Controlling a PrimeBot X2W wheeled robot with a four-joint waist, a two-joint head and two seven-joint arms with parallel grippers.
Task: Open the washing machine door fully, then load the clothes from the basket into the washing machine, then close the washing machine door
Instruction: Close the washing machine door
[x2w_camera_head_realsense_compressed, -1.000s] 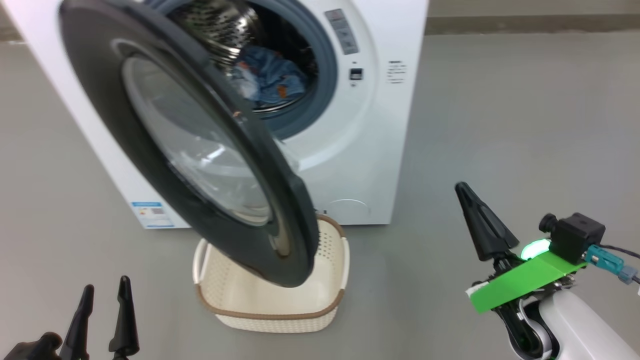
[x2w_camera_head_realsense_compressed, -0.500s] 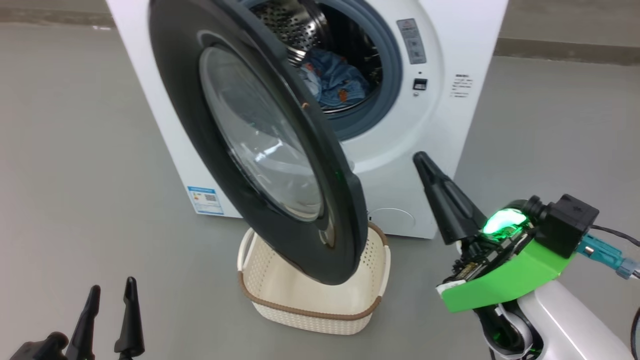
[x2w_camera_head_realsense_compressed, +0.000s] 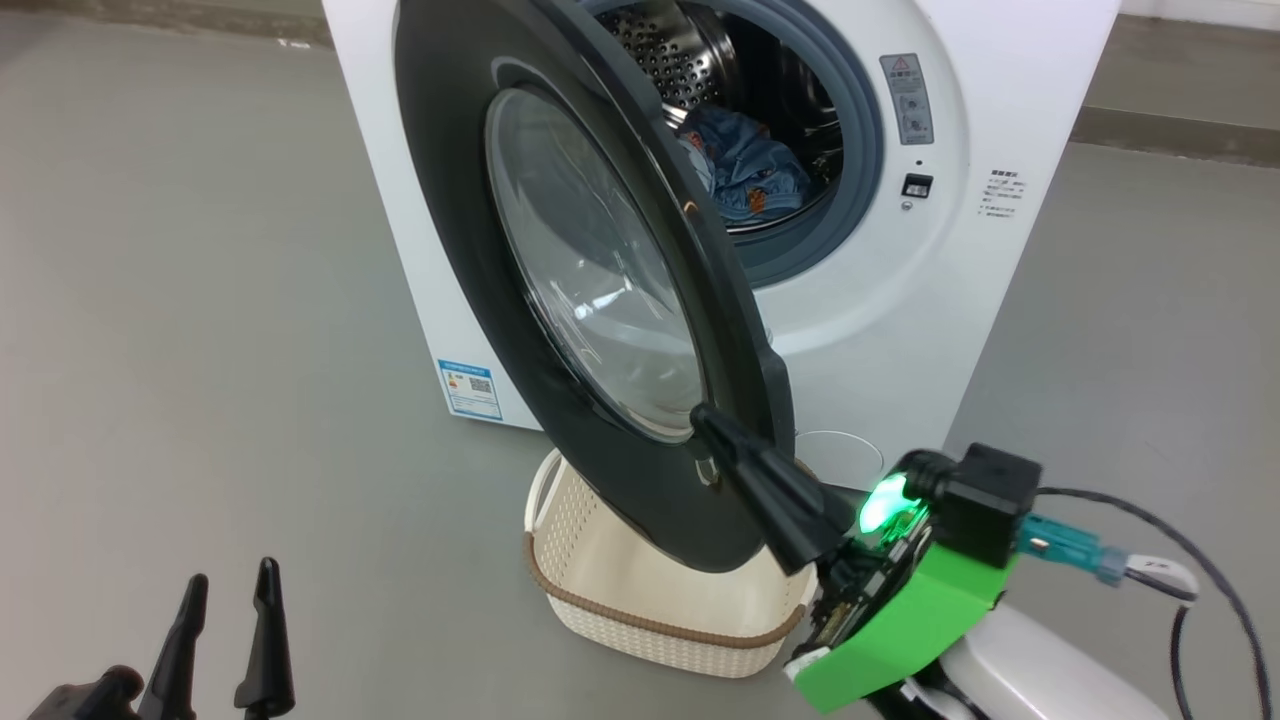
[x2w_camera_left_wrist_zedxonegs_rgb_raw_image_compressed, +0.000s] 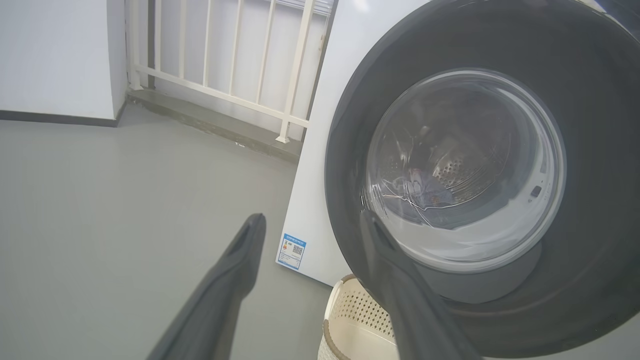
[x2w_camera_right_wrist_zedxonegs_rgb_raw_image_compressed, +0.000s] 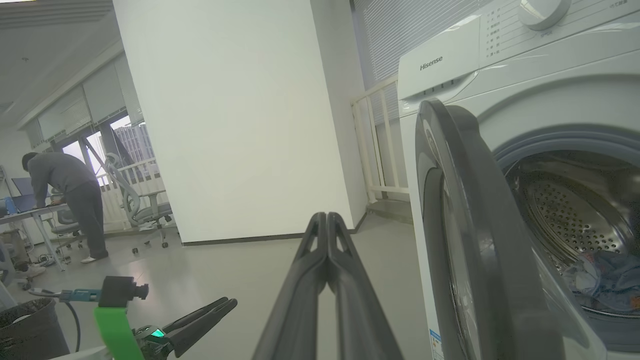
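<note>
The washing machine (x2w_camera_head_realsense_compressed: 900, 330) stands with its door (x2w_camera_head_realsense_compressed: 440, 200) swung about halfway out, glass bowl facing me. Light blue clothes (x2w_camera_head_realsense_compressed: 750, 170) lie in the steel drum (x2w_camera_right_wrist_zedxonegs_rgb_raw_image_compressed: 565, 215). Below the door sits the basket (x2w_camera_head_realsense_compressed: 640, 622), and the part I see holds nothing. My right gripper (x2w_camera_head_realsense_compressed: 700, 415) is shut and empty, its tip before the door's lower black rim; whether it touches, I cannot tell. In the right wrist view the right gripper (x2w_camera_right_wrist_zedxonegs_rgb_raw_image_compressed: 325, 216) points past the outer side of the door (x2w_camera_right_wrist_zedxonegs_rgb_raw_image_compressed: 475, 200). My left gripper (x2w_camera_head_realsense_compressed: 230, 575) hangs open and empty, low at the left, well away from the machine.
Grey floor lies all around. A white railing (x2w_camera_left_wrist_zedxonegs_rgb_raw_image_compressed: 225, 95) and a white wall stand behind and left of the machine. Far off, a person (x2w_camera_right_wrist_zedxonegs_rgb_raw_image_compressed: 70, 190) bends over a desk near office chairs. A cable (x2w_camera_head_realsense_compressed: 1180, 580) trails from my right wrist.
The head camera has turned, shifting the machine rightward in the picture. My shut right gripper has swung left from beside the machine to the door's lower rim. The left gripper has moved a little.
</note>
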